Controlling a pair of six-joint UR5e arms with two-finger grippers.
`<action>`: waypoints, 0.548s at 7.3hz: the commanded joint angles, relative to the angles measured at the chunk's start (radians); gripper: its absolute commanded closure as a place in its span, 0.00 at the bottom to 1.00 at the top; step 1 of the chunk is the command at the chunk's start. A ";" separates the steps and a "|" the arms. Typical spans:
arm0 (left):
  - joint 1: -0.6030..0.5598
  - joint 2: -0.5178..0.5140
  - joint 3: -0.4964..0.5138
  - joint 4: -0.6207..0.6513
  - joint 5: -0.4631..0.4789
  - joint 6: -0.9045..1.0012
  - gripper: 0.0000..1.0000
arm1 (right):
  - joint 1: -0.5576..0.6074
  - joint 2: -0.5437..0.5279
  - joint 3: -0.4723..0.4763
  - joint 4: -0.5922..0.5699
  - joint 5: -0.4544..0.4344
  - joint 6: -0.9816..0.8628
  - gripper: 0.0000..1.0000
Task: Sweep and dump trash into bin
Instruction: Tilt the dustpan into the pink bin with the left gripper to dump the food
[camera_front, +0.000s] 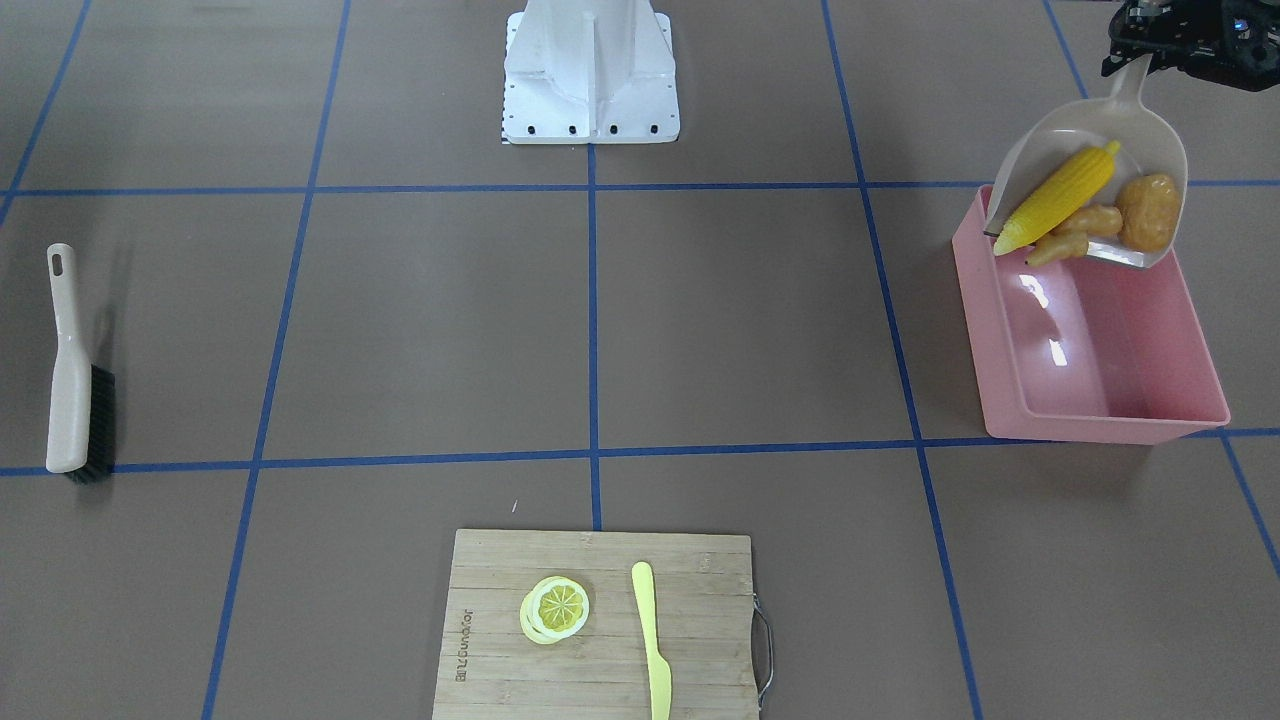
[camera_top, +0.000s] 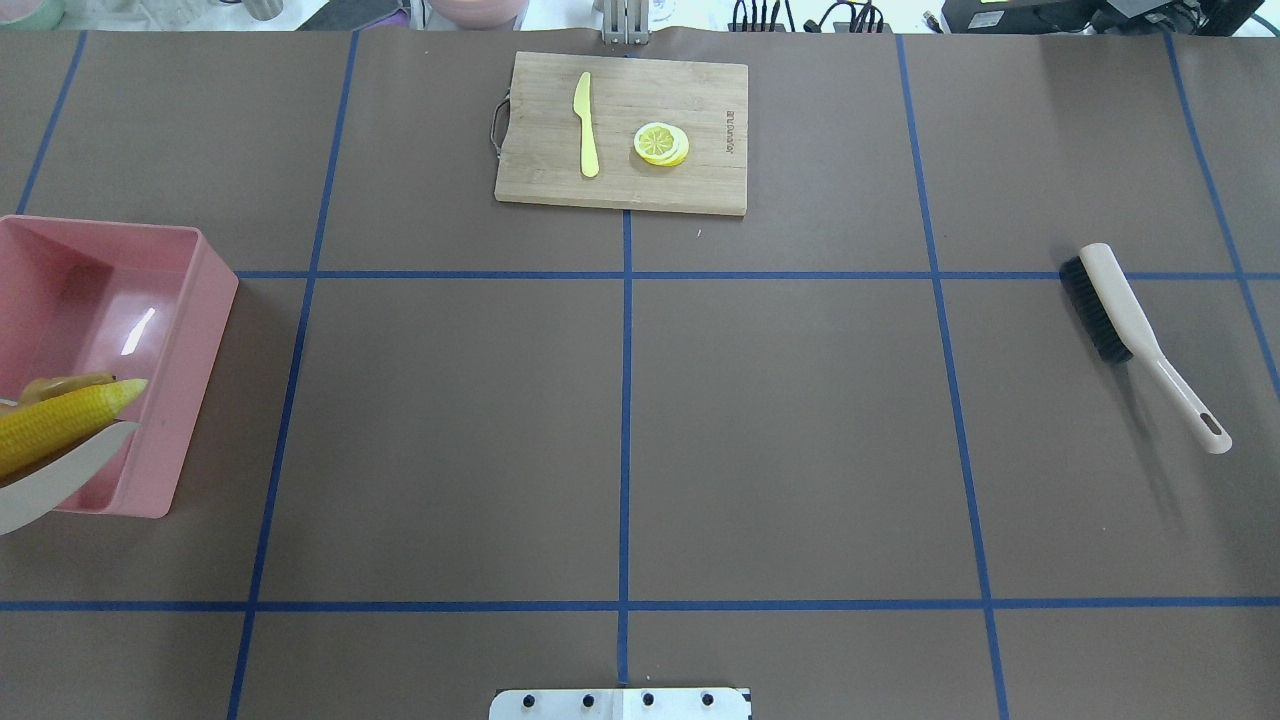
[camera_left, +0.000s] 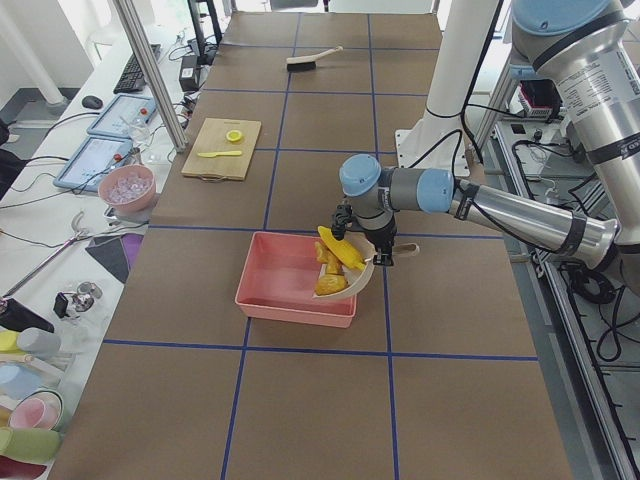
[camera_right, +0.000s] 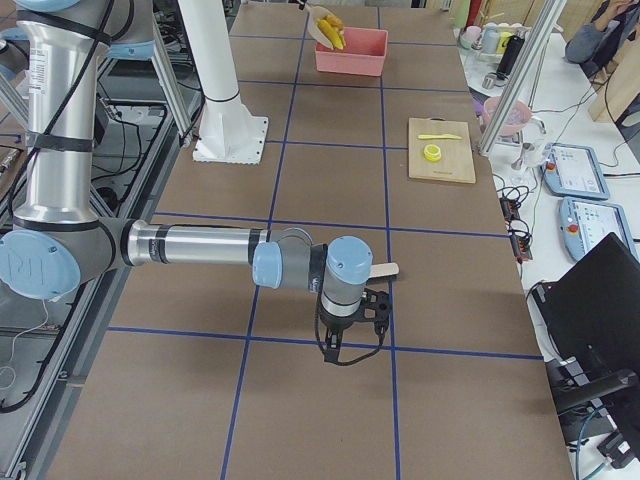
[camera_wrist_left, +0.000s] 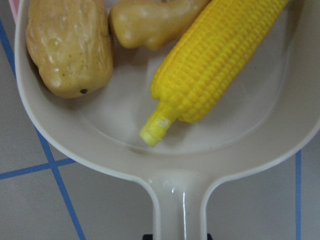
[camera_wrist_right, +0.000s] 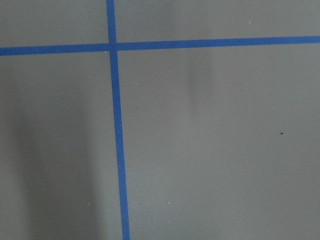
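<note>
Left hand (camera_front: 1141, 62) clenched on the dustpan (camera_front: 1062, 122) handle, with corn (camera_front: 1065, 195), potato (camera_front: 1148, 212) and ginger (camera_front: 1085, 228) just below it over the bin (camera_front: 1100, 405) edge: a skewed tip could spill corn onto the tabletop (camera_front: 750, 320).

Sitting against the table's left edge: bin (camera_front: 1105, 425). Tilting over its near end: dustpan (camera_front: 1075, 130), holding corn cob (camera_front: 1060, 196) toward the right, potato (camera_front: 1148, 212) toward the left, ginger root (camera_front: 1078, 232) between them. Lying near the right edge: brush (camera_front: 70, 370). Resting at the middle of the far edge: cutting board (camera_front: 600, 680), carrying knife (camera_front: 652, 630) on the left, lemon slice (camera_front: 556, 608) on the right.
</note>
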 joint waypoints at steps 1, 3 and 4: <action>0.002 0.011 -0.077 0.119 -0.002 0.000 1.00 | 0.000 0.006 -0.001 0.001 -0.016 0.005 0.00; 0.008 0.008 -0.134 0.260 0.000 0.003 1.00 | 0.000 0.004 -0.001 0.001 -0.021 0.000 0.00; 0.034 0.002 -0.151 0.321 0.000 0.005 1.00 | 0.000 0.006 0.004 0.001 -0.021 0.000 0.00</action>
